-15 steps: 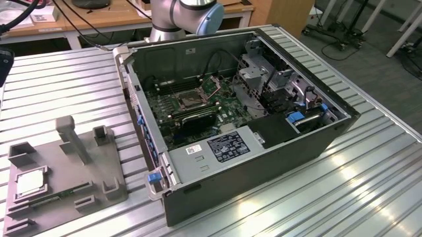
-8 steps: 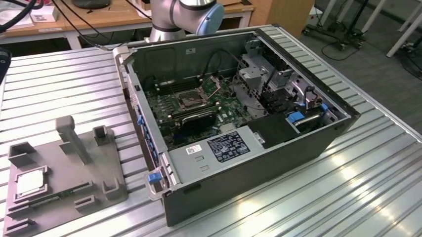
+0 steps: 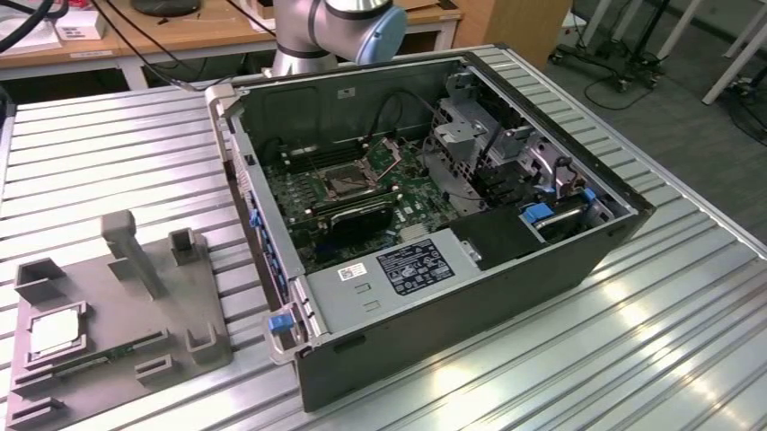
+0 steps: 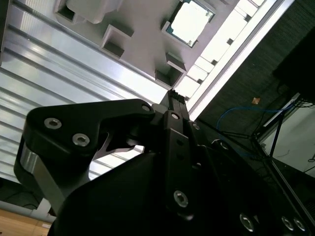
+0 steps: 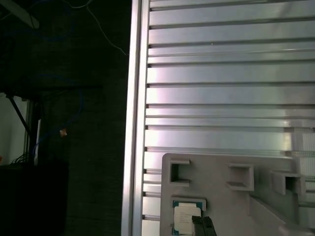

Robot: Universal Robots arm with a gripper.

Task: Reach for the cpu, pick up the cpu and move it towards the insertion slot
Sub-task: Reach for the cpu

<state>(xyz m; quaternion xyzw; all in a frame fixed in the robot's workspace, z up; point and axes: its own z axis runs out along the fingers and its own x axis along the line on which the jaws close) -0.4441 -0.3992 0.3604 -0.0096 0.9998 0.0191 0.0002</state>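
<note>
The cpu (image 3: 54, 334) lies flat, silvery face up, in a grey fixture (image 3: 192, 310) at the exterior view's lower left. It also appears in both wrist views, as the cpu (image 4: 191, 22) and cpu (image 5: 184, 216). My gripper (image 4: 175, 94) hangs above the fixture (image 5: 221, 196), apart from the chip. Its fingertips (image 5: 203, 222) are together with nothing between them. The insertion slot (image 3: 344, 183), a square socket with a dark centre, sits on the motherboard inside the open computer case (image 3: 455, 296).
The case lies on its side on a slatted aluminium table (image 3: 671, 359). A thin green memory stick (image 3: 108, 353) rests in the fixture beside upright grey posts (image 3: 132, 251). The table edge (image 5: 135, 123) runs close to the fixture, with dark floor beyond. The arm's base (image 3: 323, 27) stands behind the case.
</note>
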